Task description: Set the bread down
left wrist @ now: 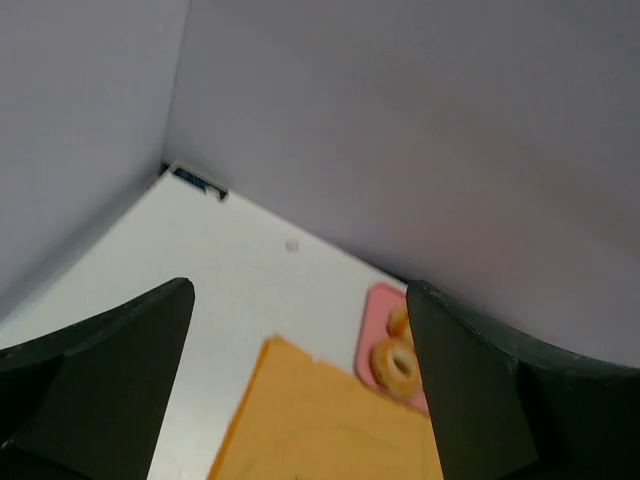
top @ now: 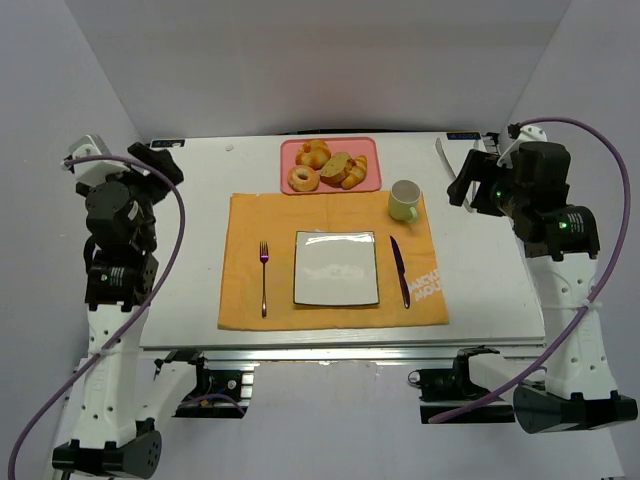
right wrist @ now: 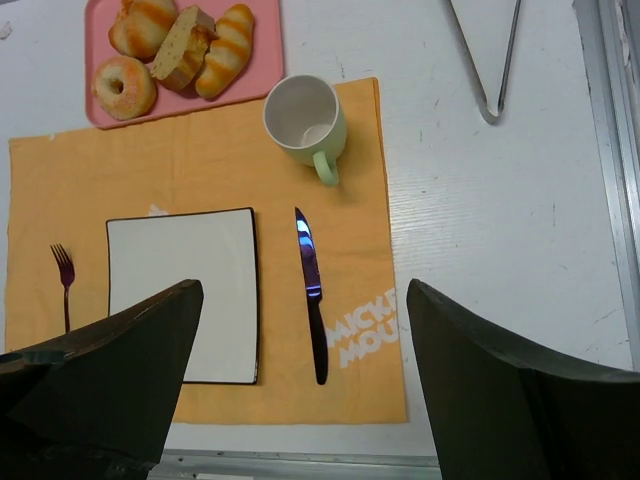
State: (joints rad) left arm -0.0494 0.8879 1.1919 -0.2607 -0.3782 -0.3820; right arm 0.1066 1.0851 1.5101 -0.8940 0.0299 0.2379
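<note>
The bread (top: 335, 167), an oval tan slice with a brown crust, lies on the pink tray (top: 366, 147) at the back between two croissants, with a donut (top: 303, 178) beside it. It also shows in the right wrist view (right wrist: 181, 47). A square white plate (top: 336, 268) lies on the orange placemat (top: 240, 230). My left gripper (left wrist: 298, 380) is open and empty, raised over the table's left side. My right gripper (right wrist: 305, 380) is open and empty, raised over the right side. In the left wrist view the donut (left wrist: 395, 365) and the tray edge show.
A green mug (top: 404, 200) stands at the placemat's back right. A knife (top: 400, 272) lies right of the plate, a fork (top: 264, 277) left of it. Metal tongs (right wrist: 485, 50) lie at the table's back right. Grey walls enclose the table.
</note>
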